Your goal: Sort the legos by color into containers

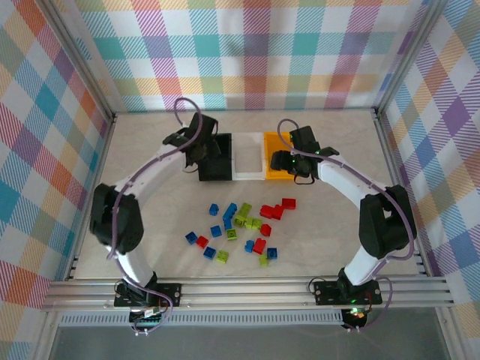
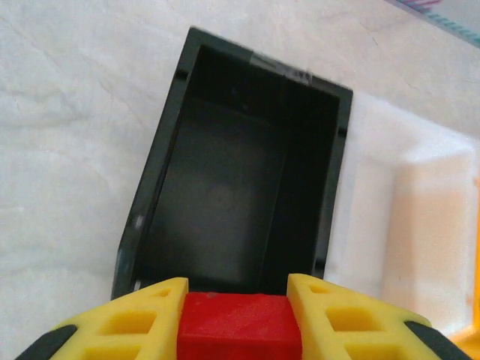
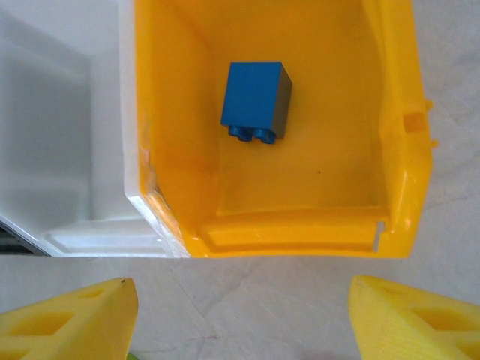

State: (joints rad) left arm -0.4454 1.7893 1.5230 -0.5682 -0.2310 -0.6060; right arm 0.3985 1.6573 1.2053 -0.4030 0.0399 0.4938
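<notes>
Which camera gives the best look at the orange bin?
The right wrist view: it looks straight into the orange bin, one blue brick on its floor. The top view shows it small, partly hidden by the right hand. The left wrist view catches just its edge.

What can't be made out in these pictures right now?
- Left wrist view: the red lego, clamped in the left gripper, is cut off by the bottom edge.
- Top view: that gripper covers part of the black bin's inside.
- Right wrist view: the white bin is cut off by the left edge.
</notes>
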